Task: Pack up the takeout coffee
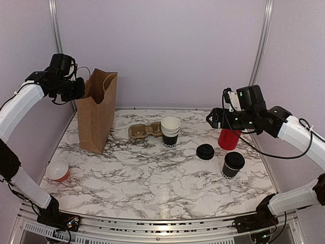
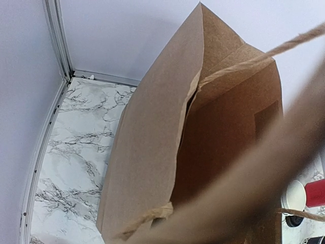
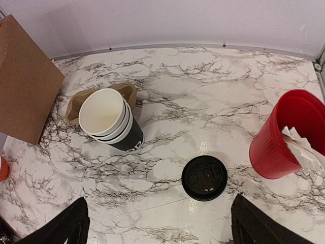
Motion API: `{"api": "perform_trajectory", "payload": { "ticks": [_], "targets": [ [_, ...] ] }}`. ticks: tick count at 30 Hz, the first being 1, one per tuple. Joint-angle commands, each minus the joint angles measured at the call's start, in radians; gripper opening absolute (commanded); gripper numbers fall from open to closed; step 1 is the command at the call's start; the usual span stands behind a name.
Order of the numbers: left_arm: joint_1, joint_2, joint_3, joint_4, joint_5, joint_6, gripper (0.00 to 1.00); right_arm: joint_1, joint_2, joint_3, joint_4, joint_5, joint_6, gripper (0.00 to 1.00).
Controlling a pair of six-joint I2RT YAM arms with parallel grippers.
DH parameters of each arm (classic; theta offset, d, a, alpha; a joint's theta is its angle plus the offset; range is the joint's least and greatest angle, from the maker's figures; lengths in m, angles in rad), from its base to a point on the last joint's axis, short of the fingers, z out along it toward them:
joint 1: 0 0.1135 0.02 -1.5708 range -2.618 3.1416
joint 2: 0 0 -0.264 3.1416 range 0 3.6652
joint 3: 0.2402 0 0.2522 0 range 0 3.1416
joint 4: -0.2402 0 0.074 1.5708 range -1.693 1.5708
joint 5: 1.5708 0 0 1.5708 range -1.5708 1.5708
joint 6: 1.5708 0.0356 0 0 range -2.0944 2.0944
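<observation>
The takeout coffee (image 1: 233,164), a small black cup with a black lid, stands at the right front of the marble table (image 1: 152,178). It is out of both wrist views. A brown paper bag (image 1: 97,112) stands open at the back left. My left gripper (image 1: 77,90) is at the bag's top left edge, shut on its twine handle (image 2: 238,62), which runs blurred across the left wrist view; the fingers themselves are hidden there. My right gripper (image 1: 214,118) hangs open above the table with nothing between its fingers (image 3: 66,226), behind and to the left of the coffee.
A loose black lid (image 3: 204,178) lies below the right gripper. A stack of lidless white-rimmed cups (image 3: 110,120) stands by a cardboard cup carrier (image 1: 141,131). A red cup (image 3: 285,136) holding white paper is at the right. A small orange bowl (image 1: 57,170) sits front left.
</observation>
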Motion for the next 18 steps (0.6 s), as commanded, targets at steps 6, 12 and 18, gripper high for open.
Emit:
{"api": "perform_trajectory", "payload": {
  "ticks": [6,12,18],
  "targets": [
    [-0.029,-0.18,-0.12,0.005,0.045,-0.117,0.0,0.001,0.057,0.058,0.072,-0.069,-0.019,0.94],
    [-0.084,-0.304,-0.218,0.004,-0.004,-0.225,0.0,0.017,0.153,0.162,0.09,-0.123,-0.045,0.94],
    [-0.174,-0.431,-0.34,-0.011,-0.046,-0.357,0.0,0.076,0.299,0.33,0.069,-0.119,-0.102,0.94]
  ]
}}
